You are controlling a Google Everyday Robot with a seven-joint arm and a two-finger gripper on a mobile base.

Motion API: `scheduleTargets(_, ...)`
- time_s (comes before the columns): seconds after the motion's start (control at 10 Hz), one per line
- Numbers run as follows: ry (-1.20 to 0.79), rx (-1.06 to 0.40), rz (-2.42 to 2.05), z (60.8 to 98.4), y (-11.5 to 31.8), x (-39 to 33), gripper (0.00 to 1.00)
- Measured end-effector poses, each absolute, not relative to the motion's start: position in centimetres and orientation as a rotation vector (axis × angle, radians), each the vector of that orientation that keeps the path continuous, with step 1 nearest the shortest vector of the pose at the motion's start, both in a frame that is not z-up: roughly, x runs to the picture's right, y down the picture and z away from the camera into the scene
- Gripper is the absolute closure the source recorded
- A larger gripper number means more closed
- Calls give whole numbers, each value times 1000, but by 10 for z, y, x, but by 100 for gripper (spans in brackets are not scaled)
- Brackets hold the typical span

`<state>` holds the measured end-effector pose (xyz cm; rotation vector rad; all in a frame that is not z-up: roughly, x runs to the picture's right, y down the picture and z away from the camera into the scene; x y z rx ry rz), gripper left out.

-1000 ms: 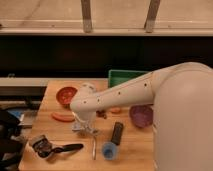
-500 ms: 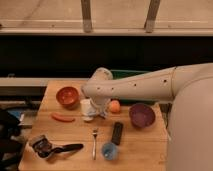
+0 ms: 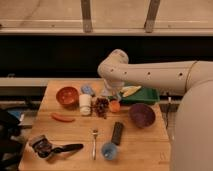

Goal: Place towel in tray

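Observation:
The green tray (image 3: pixel 146 95) stands at the back right of the wooden table. A pale yellowish cloth-like thing (image 3: pixel 131 91), which looks like the towel, lies at the tray's left end. My gripper (image 3: pixel 112 93) hangs down from the white arm (image 3: pixel 150 76) just left of it, by the tray's left edge. I cannot tell whether it touches the cloth. A small blue-grey thing (image 3: pixel 88 90) lies on the table left of the gripper.
On the table (image 3: pixel 75 132) are a red bowl (image 3: pixel 67 96), a white cup (image 3: pixel 85 104), a brown pine cone-like thing (image 3: pixel 102 107), an orange (image 3: pixel 115 106), a purple bowl (image 3: pixel 142 115), a red pepper (image 3: pixel 62 118), a fork (image 3: pixel 94 142), a black remote (image 3: pixel 117 133), a blue cup (image 3: pixel 109 150) and a black tool (image 3: pixel 50 148).
The arm has risen from the middle of the table and swung back and right, so the gripper now hangs at the tray's left end.

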<state>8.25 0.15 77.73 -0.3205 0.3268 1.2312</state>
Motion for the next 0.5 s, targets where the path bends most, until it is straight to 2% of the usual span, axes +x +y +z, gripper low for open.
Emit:
scheduleTargets(0.3,334,-299,1356,793,-38,135,100)
scheduleTargets(0.5,322,-314,1440,801,-49,175,100)
